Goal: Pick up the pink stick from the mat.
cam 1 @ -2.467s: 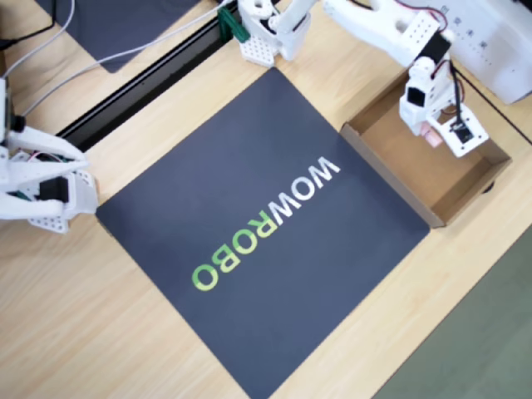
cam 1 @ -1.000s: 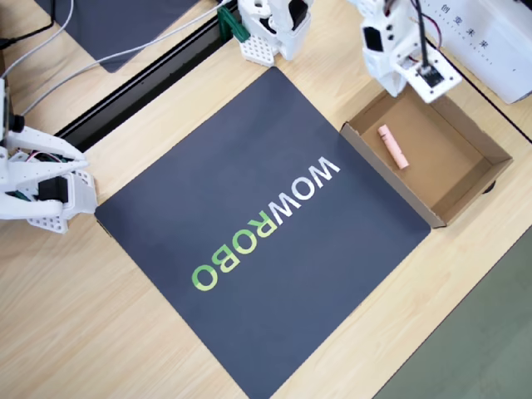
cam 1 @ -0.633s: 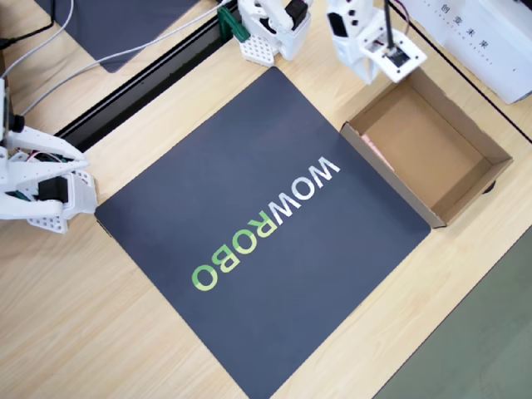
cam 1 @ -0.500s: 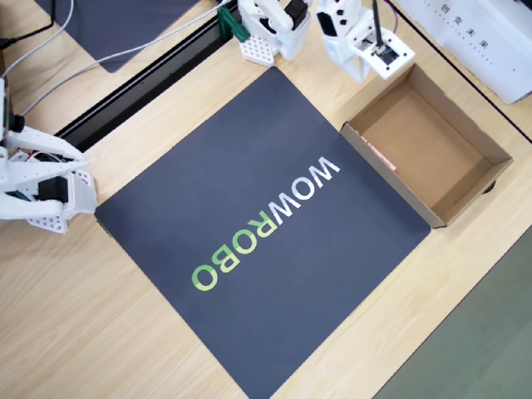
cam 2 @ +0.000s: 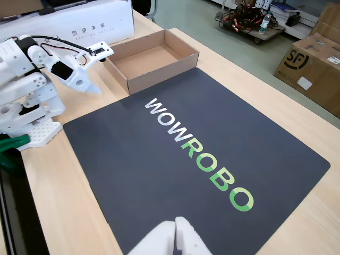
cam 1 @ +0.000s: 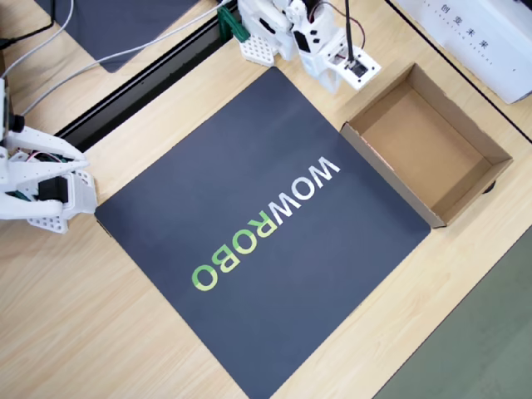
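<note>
Overhead, the white arm sits folded near its base, its gripper (cam 1: pixel 331 76) over the bare table beside the top corner of the mat (cam 1: pixel 208 166); whether the jaws are apart or together cannot be told. The cardboard box (cam 1: pixel 470 125) stands against the mat's right edge. The pink stick cannot be made out; the box's near wall hides part of its floor.

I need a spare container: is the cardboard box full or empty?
Not quite empty: the cardboard box shows a bare floor in both views, though its walls hide the pink stick.
</note>
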Robot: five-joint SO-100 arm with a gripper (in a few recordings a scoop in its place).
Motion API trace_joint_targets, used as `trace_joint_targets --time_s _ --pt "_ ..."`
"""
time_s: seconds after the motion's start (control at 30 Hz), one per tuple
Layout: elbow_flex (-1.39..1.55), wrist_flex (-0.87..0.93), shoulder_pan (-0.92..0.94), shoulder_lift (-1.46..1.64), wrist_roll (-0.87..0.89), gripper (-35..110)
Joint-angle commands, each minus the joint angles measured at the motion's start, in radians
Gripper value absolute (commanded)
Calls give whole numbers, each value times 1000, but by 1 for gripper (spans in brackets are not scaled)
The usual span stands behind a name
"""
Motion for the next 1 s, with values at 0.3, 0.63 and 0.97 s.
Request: trace_joint_targets --time_s 0.3,0.63,0.97 --pt "38 172 -3 84 -86 0" --pt "38 172 3 84 -86 0" --pt "38 172 3 84 -86 0"
